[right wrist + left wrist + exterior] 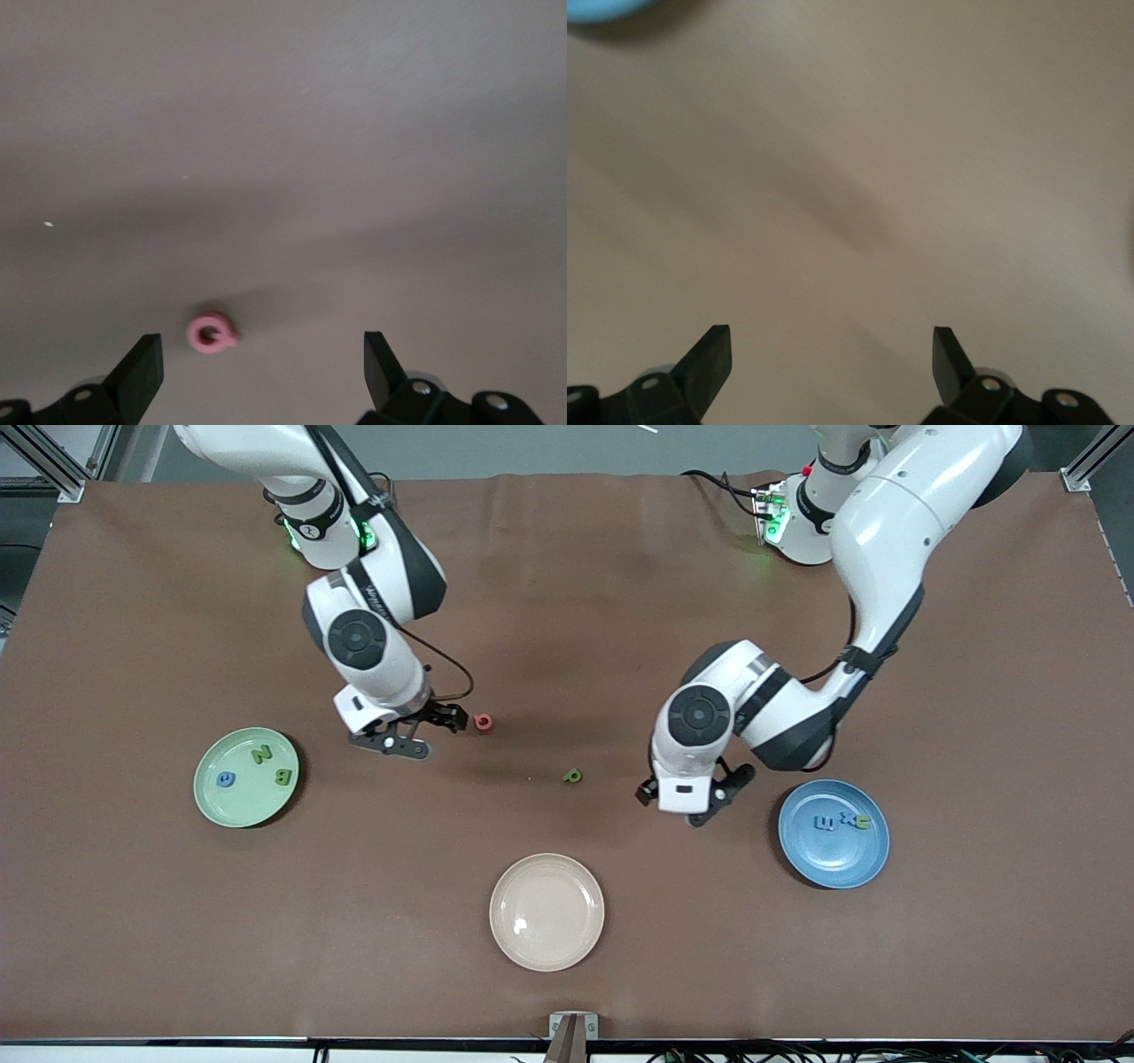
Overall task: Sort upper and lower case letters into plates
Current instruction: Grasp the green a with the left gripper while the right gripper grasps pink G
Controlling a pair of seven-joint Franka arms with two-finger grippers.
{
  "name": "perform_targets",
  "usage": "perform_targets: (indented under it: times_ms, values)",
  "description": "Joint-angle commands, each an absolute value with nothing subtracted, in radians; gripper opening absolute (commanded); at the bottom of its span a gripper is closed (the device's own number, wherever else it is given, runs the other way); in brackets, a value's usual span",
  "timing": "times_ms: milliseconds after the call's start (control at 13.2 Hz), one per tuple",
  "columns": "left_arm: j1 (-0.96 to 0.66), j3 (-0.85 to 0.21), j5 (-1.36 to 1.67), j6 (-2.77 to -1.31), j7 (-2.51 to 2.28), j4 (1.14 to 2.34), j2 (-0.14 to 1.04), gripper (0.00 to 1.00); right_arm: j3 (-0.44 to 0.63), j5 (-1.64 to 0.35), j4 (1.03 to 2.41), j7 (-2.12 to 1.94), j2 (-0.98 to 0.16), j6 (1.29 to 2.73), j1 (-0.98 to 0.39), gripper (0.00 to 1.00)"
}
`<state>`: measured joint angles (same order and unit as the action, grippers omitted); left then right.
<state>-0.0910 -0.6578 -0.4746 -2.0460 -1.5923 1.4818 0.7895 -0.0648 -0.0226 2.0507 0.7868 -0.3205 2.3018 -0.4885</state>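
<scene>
Two small chunky foam letters lie loose on the brown tabletop (567,974): a pink-red ring-shaped letter (483,722) and a green letter (572,776), the green one nearer the front camera, at about four o'clock from the pink. The right pincer (416,731) hangs wide open and empty just beside the pink-red letter, which shows between its black fingertips (142,367) in the right wrist view. The left pincer (700,797) hovers open and empty over bare cloth beside the round blue plastic plate (833,868).

Three letters already rest in that blue plate, three more in the round pale green plastic plate (213,806); a cream-beige plate (547,948) sits empty at six o'clock.

The letters look featherlight, soft and squashy, unlikely to break but easy to nudge or tip; a low pinch across the outer flanks of the ring seems best. Open cloth surrounds both loose letters, and the tabletop's edges are well apart from them, leaving generous room for either arm.
</scene>
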Motion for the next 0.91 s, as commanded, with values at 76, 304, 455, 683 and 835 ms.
perform_targets:
  times_ms: [76,304,455,683,835]
  values:
    - [-0.207,-0.614,-0.462,-2.120,-1.739,1.390,0.891,0.97,-0.051,-0.035,2.115,0.896,-0.389,2.481,-0.558,1.00]
    - [-0.374,-0.467,-0.459,-2.170,-1.943,1.359,0.920,0.88,-0.051,-0.035,2.128,0.943,-0.428,2.531,-0.589,1.00]
    - [-0.452,-0.410,-0.457,-2.174,-2.046,1.289,0.968,0.81,-0.049,-0.035,2.131,0.946,-0.431,2.530,-0.592,1.00]
    - [-0.471,-0.410,-0.437,-2.174,-2.080,1.239,0.993,0.78,-0.049,-0.035,2.128,0.969,-0.451,2.534,-0.598,0.97]
    - [-0.489,-0.408,-0.431,-2.174,-2.082,1.239,0.994,0.77,-0.051,-0.035,2.128,0.969,-0.456,2.536,-0.603,0.93]
